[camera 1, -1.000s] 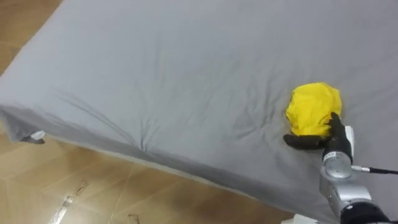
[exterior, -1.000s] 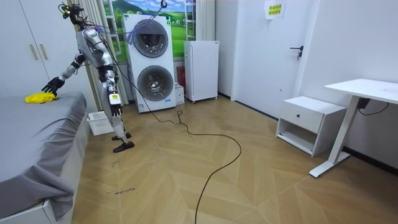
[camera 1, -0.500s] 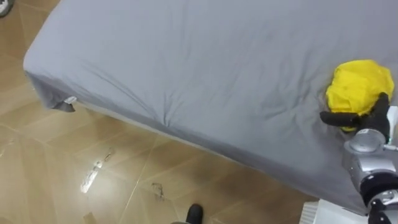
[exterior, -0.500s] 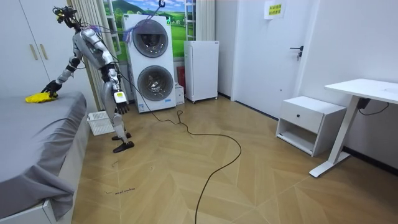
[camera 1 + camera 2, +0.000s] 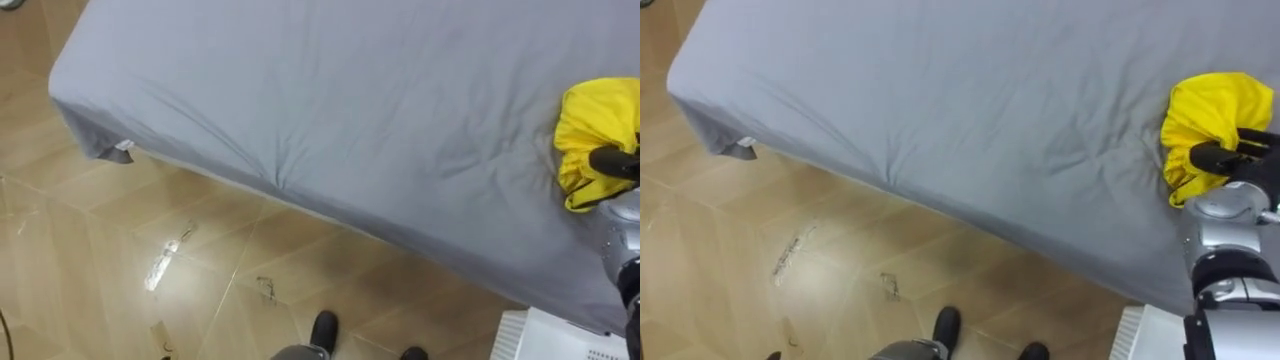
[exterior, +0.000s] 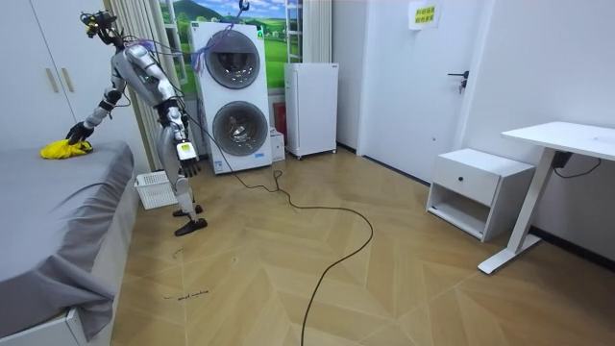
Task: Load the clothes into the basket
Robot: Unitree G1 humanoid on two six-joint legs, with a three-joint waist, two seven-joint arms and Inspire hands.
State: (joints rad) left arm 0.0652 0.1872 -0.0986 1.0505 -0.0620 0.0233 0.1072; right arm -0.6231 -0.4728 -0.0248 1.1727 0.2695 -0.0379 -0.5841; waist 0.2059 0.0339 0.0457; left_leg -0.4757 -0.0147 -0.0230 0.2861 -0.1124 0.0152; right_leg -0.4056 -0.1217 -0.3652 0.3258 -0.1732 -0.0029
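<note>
Evidently gripped: right hand [image 5: 1240, 155] curls round the yellow garment [image 5: 1208, 105] on the bed [image 5: 940, 90].
Soft, light, floppy; a bunched fistful mid-cloth should lift it whole.

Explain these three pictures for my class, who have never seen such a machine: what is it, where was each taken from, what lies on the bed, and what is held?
It is a humanoid robot standing beside a bed with a grey sheet. Two pictures come from the two eyes of a camera on its head, looking down; the third from a camera standing in the room. A yellow garment lies bunched on the bed. The robot's right hand has its dark fingers curled on it. Its left hand hangs at its side. A white basket stands on the floor by its feet.
</note>
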